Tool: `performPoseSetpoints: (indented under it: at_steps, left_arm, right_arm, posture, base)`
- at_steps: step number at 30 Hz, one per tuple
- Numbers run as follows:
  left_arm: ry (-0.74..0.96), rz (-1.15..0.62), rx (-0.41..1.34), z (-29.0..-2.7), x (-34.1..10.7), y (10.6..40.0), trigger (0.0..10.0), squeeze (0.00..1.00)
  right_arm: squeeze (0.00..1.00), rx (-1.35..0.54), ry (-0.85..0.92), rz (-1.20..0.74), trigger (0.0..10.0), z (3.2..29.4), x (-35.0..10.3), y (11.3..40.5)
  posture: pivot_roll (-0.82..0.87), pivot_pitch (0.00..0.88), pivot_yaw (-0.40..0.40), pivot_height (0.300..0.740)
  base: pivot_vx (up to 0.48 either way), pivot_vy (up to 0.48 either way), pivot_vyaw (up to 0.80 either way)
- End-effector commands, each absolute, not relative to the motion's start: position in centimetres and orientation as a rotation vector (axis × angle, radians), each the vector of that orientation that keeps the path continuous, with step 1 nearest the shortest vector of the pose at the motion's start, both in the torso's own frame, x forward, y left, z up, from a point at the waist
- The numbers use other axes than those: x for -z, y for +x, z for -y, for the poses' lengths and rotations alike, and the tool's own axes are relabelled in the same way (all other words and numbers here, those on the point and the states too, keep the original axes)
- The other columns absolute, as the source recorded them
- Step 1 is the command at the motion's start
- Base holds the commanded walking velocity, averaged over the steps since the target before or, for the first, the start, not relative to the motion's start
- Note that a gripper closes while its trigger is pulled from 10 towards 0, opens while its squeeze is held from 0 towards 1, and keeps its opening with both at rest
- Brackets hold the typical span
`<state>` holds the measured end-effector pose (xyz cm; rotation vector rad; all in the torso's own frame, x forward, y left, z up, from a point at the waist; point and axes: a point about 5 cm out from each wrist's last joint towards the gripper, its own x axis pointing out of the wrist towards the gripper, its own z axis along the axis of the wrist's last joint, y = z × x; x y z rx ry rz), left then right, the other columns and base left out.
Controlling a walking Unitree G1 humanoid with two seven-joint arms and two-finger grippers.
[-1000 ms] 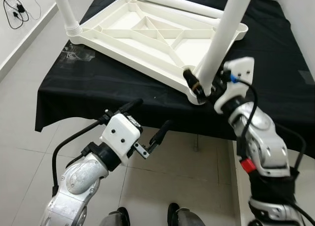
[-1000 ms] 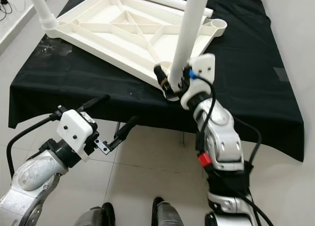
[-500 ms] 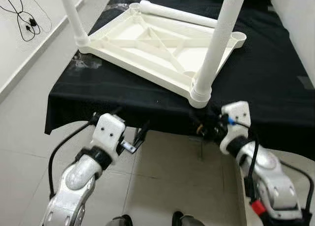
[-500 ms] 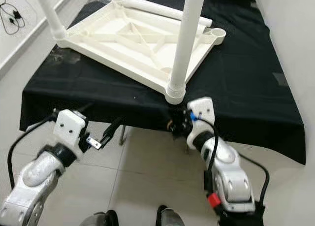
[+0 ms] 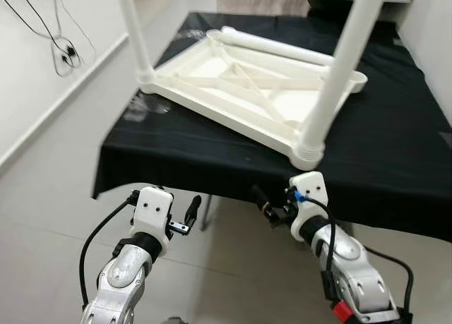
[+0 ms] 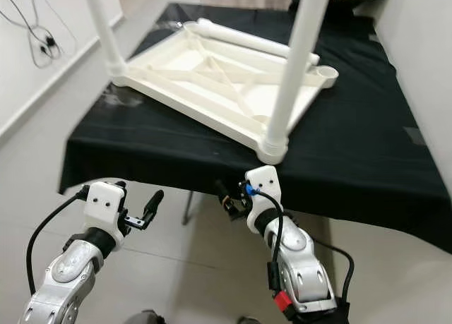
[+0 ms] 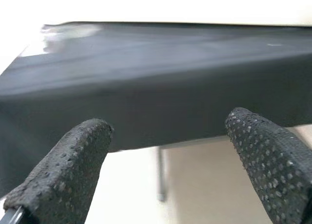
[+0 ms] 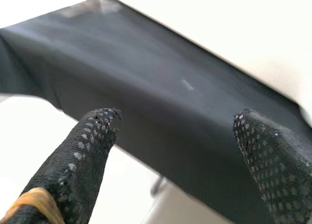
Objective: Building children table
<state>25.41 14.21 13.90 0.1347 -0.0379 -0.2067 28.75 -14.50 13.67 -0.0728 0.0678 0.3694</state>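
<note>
So I'm looking down at the white plastic kids' table (image 5: 247, 91) lying upside down on a bigger table covered in a black cloth (image 5: 395, 154). Its underside is all molded ribs and diagonal braces, smooth and glossy. Two round tube legs stand up from it, one at the far left corner (image 5: 134, 31) and one at the near right corner (image 5: 339, 70), seated in a ringed socket right at the cloth's near edge. A third leg (image 5: 275, 46) lies flat along the far side of the tabletop. My left gripper (image 5: 185, 214) hangs below the cloth's front edge on the left, fingers (image 7: 73, 170) spread apart with nothing between them, those knobbly black rubber pads facing the drape. My right gripper (image 5: 272, 205) sits low too, just under the near right corner, fingers (image 8: 87, 155) also apart and empty. Pale tiled floor (image 5: 56, 197) below, some black cables (image 5: 60, 49) dangling on the white wall to the left.
</note>
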Motion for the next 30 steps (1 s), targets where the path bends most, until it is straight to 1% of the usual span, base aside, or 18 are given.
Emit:
performPoseSetpoints:
  at_steps: [1,2,9,16,21,22,23,29,30]
  left_arm:
    - [0.152,0.006,0.176,-14.8,-13.1,25.4,10.0,0.0]
    - [0.163,0.006,0.171,-15.0,-13.0,25.6,10.0,0.0]
    - [0.172,-0.006,0.178,-15.2,-12.5,25.9,10.0,0.0]
    - [0.134,-0.053,0.196,-15.1,-11.1,24.7,10.0,0.0]
    - [0.159,-0.061,0.188,-15.0,-10.5,24.2,10.0,0.0]
    - [0.164,-0.06,0.188,-14.9,-10.5,24.2,10.0,0.0]
    - [0.157,-0.062,0.18,-15.0,-10.4,24.3,10.0,0.0]
    - [0.112,-0.067,0.149,-15.4,-10.4,24.8,10.0,0.0]
    - [0.11,-0.071,0.144,-15.5,-10.4,24.9,10.0,0.0]
  right_arm:
    - [0.0,-0.374,-0.076,-0.076,10.0,14.1,-13.1,28.7]
    - [0.0,-0.368,-0.08,-0.073,10.0,14.1,-13.1,28.8]
    - [0.0,-0.358,-0.111,-0.064,10.0,14.0,-12.8,29.1]
    - [0.0,-0.332,-0.121,-0.068,10.0,14.1,-12.2,29.3]
    - [0.0,-0.324,-0.106,-0.079,10.0,14.2,-11.5,29.3]
    - [0.0,-0.323,-0.104,-0.081,10.0,14.2,-11.5,29.3]
    - [0.0,-0.331,-0.104,-0.083,10.0,14.1,-11.4,29.4]
    - [0.0,-0.351,-0.109,-0.082,10.0,13.8,-11.3,29.6]
    - [0.0,-0.352,-0.108,-0.084,10.0,13.7,-11.3,29.7]
  posture:
    - [0.01,0.123,-0.032,0.74]
    - [0.0,0.11,-0.029,0.74]
    - [0.0,0.102,-0.024,0.74]
    - [-0.01,0.091,-0.023,0.74]
    - [0.0,0.07,-0.027,0.74]
    - [0.0,0.07,-0.027,0.74]
    - [0.0,0.051,-0.025,0.74]
    - [0.0,0.053,-0.028,0.74]
    - [0.0,0.054,-0.028,0.74]
  base:
    - [0.0,0.48,0.0]
    - [0.0,0.48,0.0]
    - [0.0,0.48,0.0]
    - [0.0,0.48,0.0]
    - [0.0,0.48,0.0]
    - [0.0,0.48,0.0]
    - [0.0,0.48,0.0]
    - [0.0,0.48,0.0]
    - [0.0,0.0,0.0]
